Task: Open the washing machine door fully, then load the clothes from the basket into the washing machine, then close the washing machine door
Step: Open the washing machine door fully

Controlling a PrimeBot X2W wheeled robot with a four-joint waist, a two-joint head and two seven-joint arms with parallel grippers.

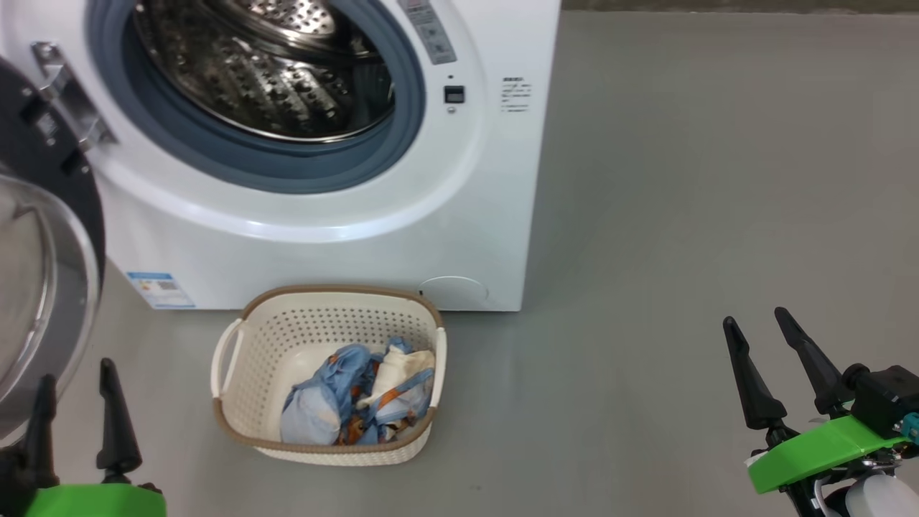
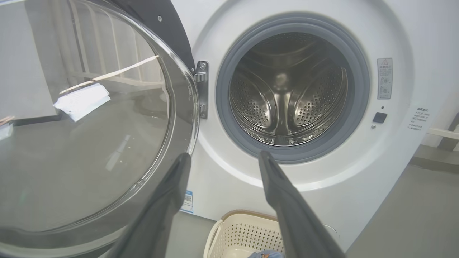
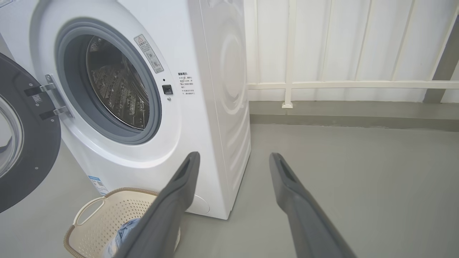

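The white washing machine [image 1: 474, 215] [image 2: 394, 172] [image 3: 215, 118] stands with its steel drum [image 1: 273, 72] [image 2: 287, 96] bare inside. Its black-rimmed glass door [image 1: 36, 287] [image 2: 89, 125] [image 3: 21, 143] is swung wide open to the left. On the floor in front sits the cream basket [image 1: 251, 359] [image 2: 244, 233] [image 3: 96, 222], with light blue, orange and cream clothes [image 1: 359, 402] [image 3: 125, 229] bundled in its right half. My left gripper [image 1: 79, 377] [image 2: 224, 157] is open at the lower left, just beside the door glass. My right gripper [image 1: 757, 323] [image 3: 233, 157] hangs open over bare floor at the lower right.
Grey floor [image 1: 718, 179] stretches to the right of the machine. A white panelled wall with a rail [image 3: 358, 84] runs behind it. The door hinge [image 1: 64, 93] [image 2: 201, 89] sits on the machine's left side.
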